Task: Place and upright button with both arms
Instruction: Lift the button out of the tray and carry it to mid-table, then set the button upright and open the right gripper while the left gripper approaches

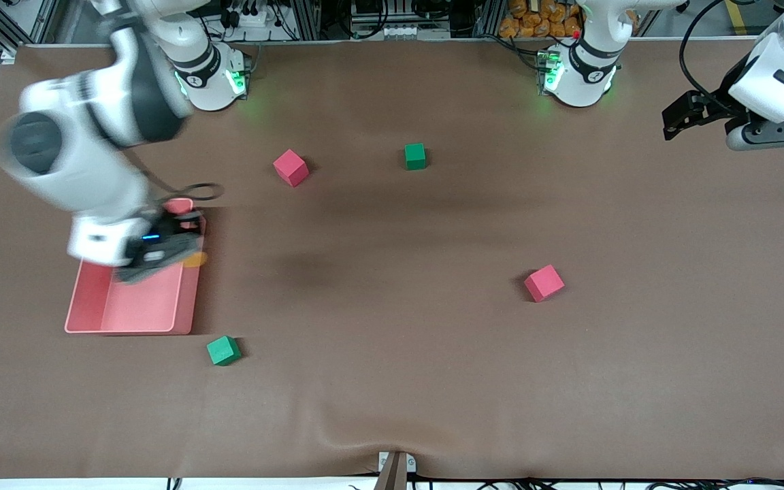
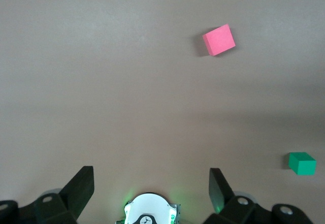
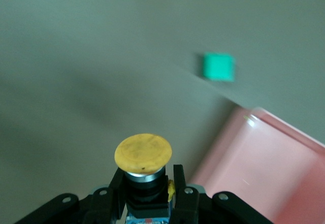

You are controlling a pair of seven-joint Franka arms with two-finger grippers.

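Note:
My right gripper (image 1: 184,255) is shut on the button (image 3: 142,155), a black body with a round orange cap, and holds it over the rim of the pink tray (image 1: 126,309). In the front view only the orange cap (image 1: 195,258) peeks out past the blurred hand. The tray also shows in the right wrist view (image 3: 269,173). My left gripper (image 1: 671,122) is open and empty, up in the air at the left arm's end of the table; its black fingers (image 2: 81,188) stand wide apart in the left wrist view.
Two red cubes (image 1: 290,167) (image 1: 544,283) and two green cubes (image 1: 415,156) (image 1: 223,350) lie scattered on the brown table. One green cube lies just nearer the camera than the tray and shows in the right wrist view (image 3: 219,66).

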